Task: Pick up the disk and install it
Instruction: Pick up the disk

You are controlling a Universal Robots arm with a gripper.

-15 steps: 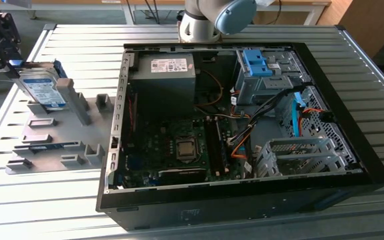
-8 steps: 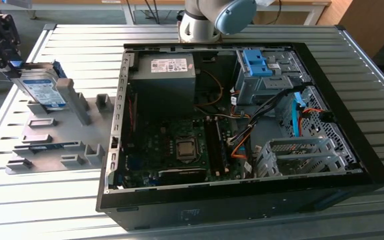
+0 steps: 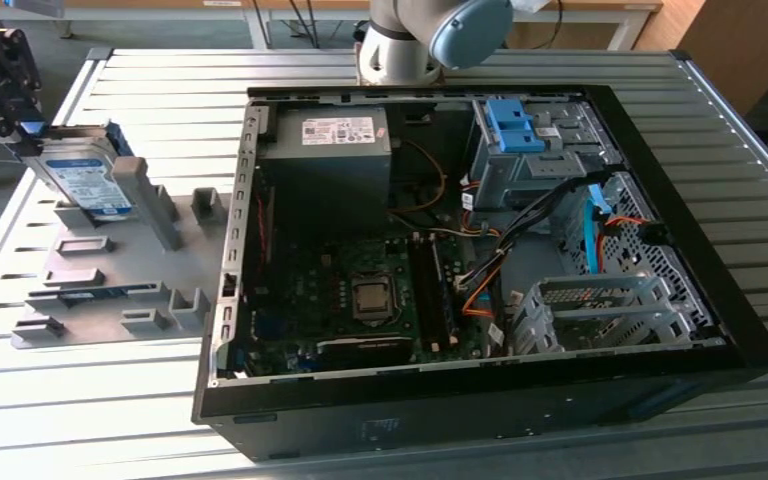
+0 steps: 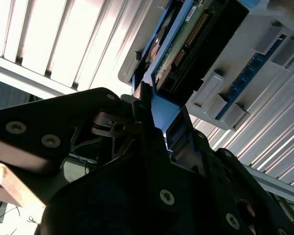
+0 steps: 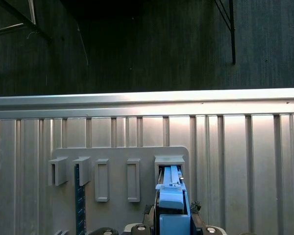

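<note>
- Though partly cut off at 10 o'clock in exterior view, noted gripper (image 3: 27, 126) closed on top edge of the disk (image 3: 88, 182).
- Checked second wrist view: fingers (image 4: 146, 112) pinched tight on blue rail (image 4: 164, 113).
- Logged the disk standing on edge at slot of grey fixture plate (image 3: 131, 272), 9 o'clock from open computer case (image 3: 491, 420), well apart from drive bay (image 3: 551, 150).

A ribbed silver metal table (image 3: 117, 420) spreads wide, light gleaming bright off its slats toward the exterior view's left. Past the far edge there's a pale wooden desk (image 3: 584, 8) on white legs, a brown wooden panel (image 3: 744, 45) beside it, and dark grey floor (image 5: 137, 49) in the first wrist view.
</note>
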